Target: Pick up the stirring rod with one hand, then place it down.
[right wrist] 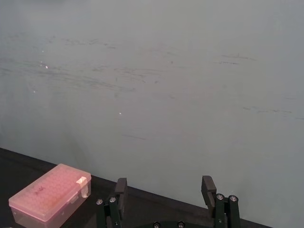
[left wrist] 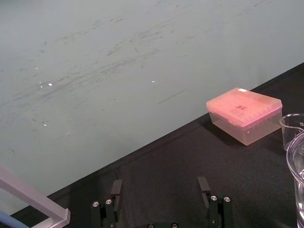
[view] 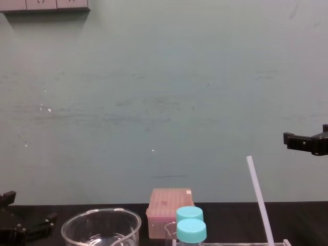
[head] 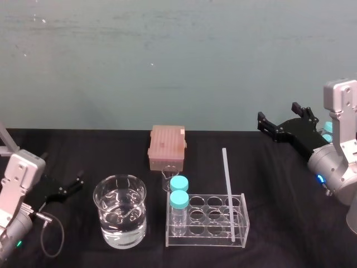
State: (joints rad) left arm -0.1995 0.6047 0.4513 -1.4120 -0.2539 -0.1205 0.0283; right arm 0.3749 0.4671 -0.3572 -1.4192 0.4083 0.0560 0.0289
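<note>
The stirring rod [head: 228, 185] is a thin translucent white stick. It stands leaning in the right end of a clear rack [head: 240, 239], and its top rises well above the rack [view: 258, 195]. My right gripper [head: 277, 113] hangs open in the air to the right of the rod and farther back, with nothing between its fingers [right wrist: 164, 186]. At the left edge, my left gripper [head: 70, 187] rests low and open, left of the beaker, also with nothing in it [left wrist: 160, 187].
Two blue-capped vials [head: 179, 192] stand in the rack's left end. A glass beaker of water [head: 120, 212] sits left of the rack. A pink lidded box [head: 166, 146] lies behind them. The black table has free room right of the rack.
</note>
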